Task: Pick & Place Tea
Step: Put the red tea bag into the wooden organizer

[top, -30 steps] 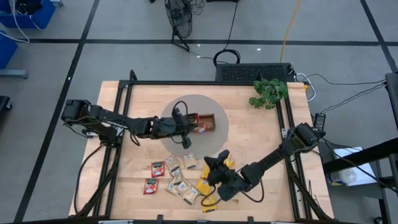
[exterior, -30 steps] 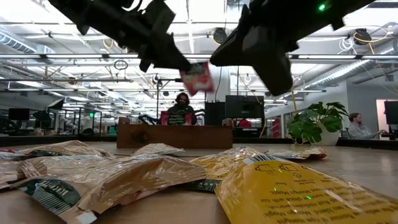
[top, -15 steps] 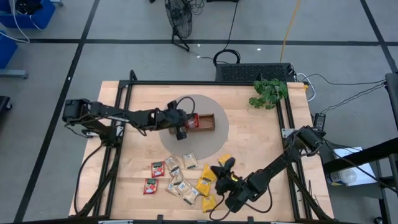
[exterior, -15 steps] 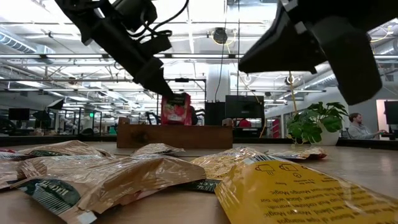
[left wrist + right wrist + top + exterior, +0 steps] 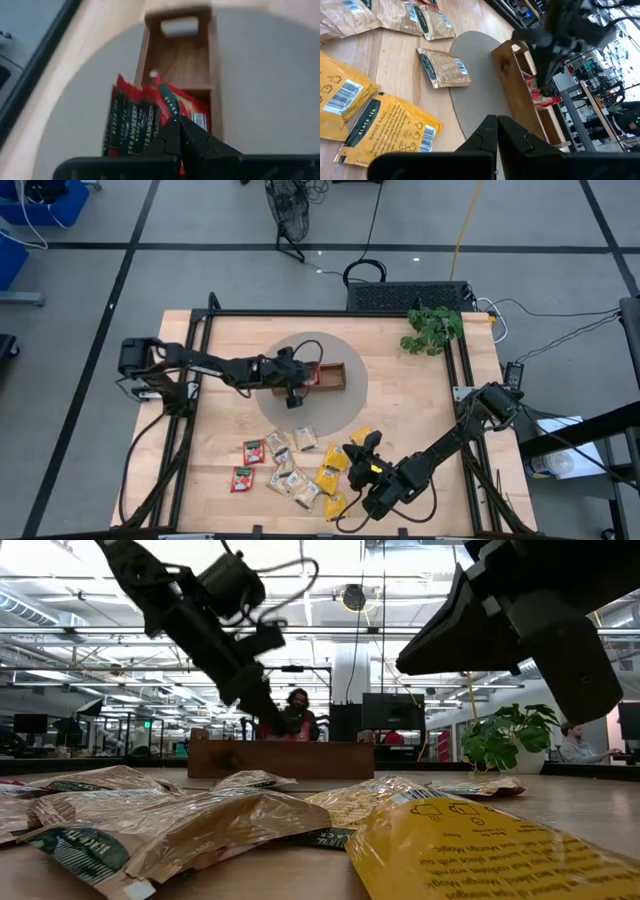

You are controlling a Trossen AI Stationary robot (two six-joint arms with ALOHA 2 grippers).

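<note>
L gripper lowering red tea sachet into wooden tray, frame centre.
Jaws clamped on sachet so it drops in upright; R gripper jaws together, empty, above tea pile, lower centre.

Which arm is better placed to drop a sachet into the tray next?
Left: its claw is shut on a red tea sachet over the wooden tray. The right claw is shut, empty.

Grey tiled floor, potted plant, floor fan.
</note>
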